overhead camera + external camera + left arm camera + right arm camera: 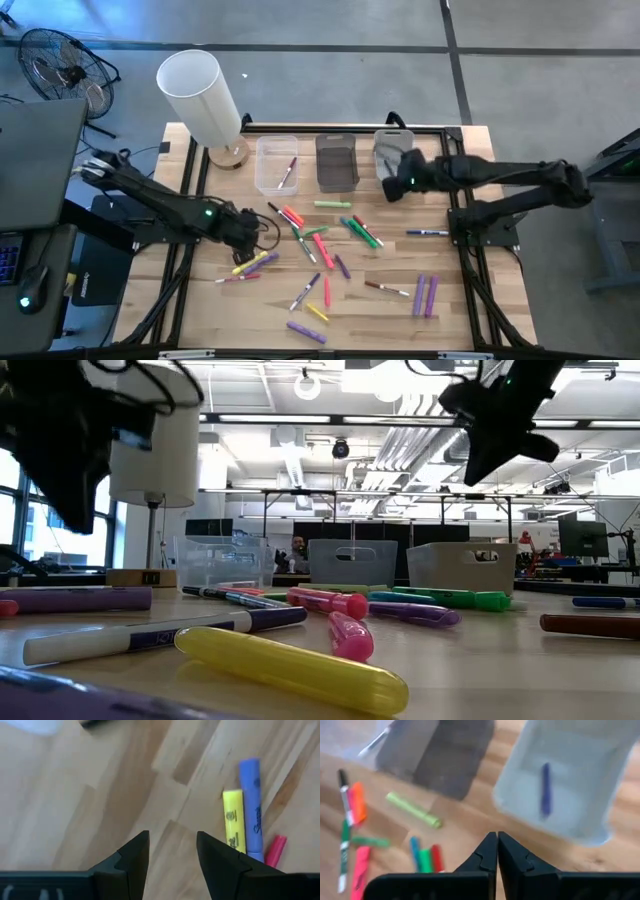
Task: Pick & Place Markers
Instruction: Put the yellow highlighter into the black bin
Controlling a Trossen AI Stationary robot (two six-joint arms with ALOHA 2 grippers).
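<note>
Markers lay scattered over the wooden table, most of them nearer than the row of three bins. The left gripper hung low with fingers apart, empty, beside a yellow marker. The right gripper, fingers pressed together and empty, hovered over the rightmost bin, which held a blue marker.

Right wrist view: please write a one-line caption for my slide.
Shut right claw above the wooden table, near a pale bin holding one blue marker.
</note>
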